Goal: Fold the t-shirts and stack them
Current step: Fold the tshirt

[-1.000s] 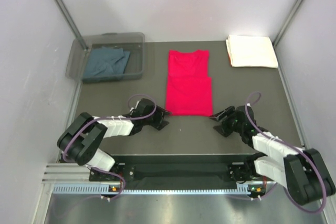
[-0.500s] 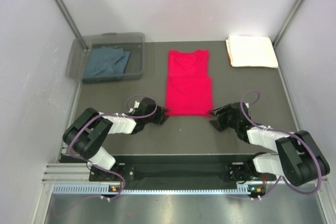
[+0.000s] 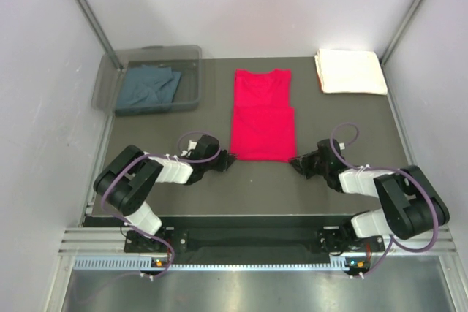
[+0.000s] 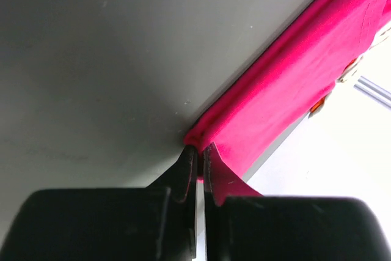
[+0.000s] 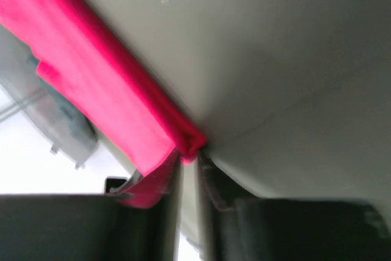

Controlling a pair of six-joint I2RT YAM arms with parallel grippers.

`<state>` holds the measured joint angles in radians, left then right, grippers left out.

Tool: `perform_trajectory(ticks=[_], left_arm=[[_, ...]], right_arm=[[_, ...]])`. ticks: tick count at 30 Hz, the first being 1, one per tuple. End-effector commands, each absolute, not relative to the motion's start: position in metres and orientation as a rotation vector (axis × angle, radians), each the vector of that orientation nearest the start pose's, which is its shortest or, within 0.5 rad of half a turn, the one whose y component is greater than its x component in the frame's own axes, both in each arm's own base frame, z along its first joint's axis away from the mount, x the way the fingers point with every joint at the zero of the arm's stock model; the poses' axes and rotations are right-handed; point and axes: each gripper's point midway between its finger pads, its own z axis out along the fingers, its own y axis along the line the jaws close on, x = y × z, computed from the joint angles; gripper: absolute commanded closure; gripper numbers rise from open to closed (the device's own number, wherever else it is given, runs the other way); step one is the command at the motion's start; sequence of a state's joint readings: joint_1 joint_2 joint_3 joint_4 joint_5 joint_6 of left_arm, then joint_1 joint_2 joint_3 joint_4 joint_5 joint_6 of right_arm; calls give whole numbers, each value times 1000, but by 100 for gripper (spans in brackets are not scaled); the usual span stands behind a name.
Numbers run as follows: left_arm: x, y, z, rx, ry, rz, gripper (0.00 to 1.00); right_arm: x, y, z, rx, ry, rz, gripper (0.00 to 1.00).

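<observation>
The red t-shirt (image 3: 263,116) lies flat in the middle of the table, folded narrow with its neck toward the back. My left gripper (image 3: 229,157) is down at the shirt's near left corner, shut on that corner (image 4: 197,142). On the other side my right gripper (image 3: 294,158) pinches the near right corner (image 5: 189,143), shut on the cloth. A cream-white t-shirt (image 3: 350,71) rests as a folded rectangle at the back right. The slate blue-grey t-shirt (image 3: 148,84) lies crumpled inside the clear bin.
The clear plastic bin (image 3: 148,55) stands at the back left of the dark table (image 3: 344,126). White walls with metal posts close in both sides. Both arms lie low near the front edge.
Both grippers moved inward and forward to the red shirt's near corners and shut on them. The shirt itself has not shifted.
</observation>
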<state>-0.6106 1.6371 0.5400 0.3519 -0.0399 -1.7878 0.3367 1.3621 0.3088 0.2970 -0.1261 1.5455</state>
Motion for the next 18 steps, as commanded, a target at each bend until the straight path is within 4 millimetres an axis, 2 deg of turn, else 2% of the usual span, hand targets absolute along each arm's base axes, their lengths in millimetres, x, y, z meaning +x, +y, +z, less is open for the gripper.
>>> perform_trajectory(ticks=[1,2,3,7,9,11,12,13,14,15,16,18], left_arm=[[287,-230,-13,-1516,2217,-845,100],[286,-230,-13,-1512,2225,-852,100],[284,-231,-11,-1490,2237,-854,100],[267,-232,-12,-1436,2316,-863,100],[260,-234,-4,-1383,2346,-879,100],[242,-234,-4,-1333,2399,-845,100],[240,-235,6,-1308,2383,-858,100],[229,-236,6,-1281,2407,-851,100],[221,-232,5,-1279,2425,-824,100],[219,-233,16,-1259,2403,-857,100],[213,-234,19,-1239,2410,-859,100],[200,-227,26,-1236,2409,-856,100]], right_arm=[[264,153,-4,1430,2241,843,89],[265,154,-4,1414,2253,838,97],[263,155,-6,1403,2274,836,100],[258,157,-3,1232,2364,816,100],[253,156,5,1193,2365,822,100],[247,155,15,1165,2343,857,100],[240,153,15,1160,2361,839,100],[239,154,25,1136,2339,860,100],[231,150,23,1141,2359,834,100],[226,153,26,1126,2362,844,100],[222,154,33,1106,2344,867,100],[206,157,34,1096,2375,848,100]])
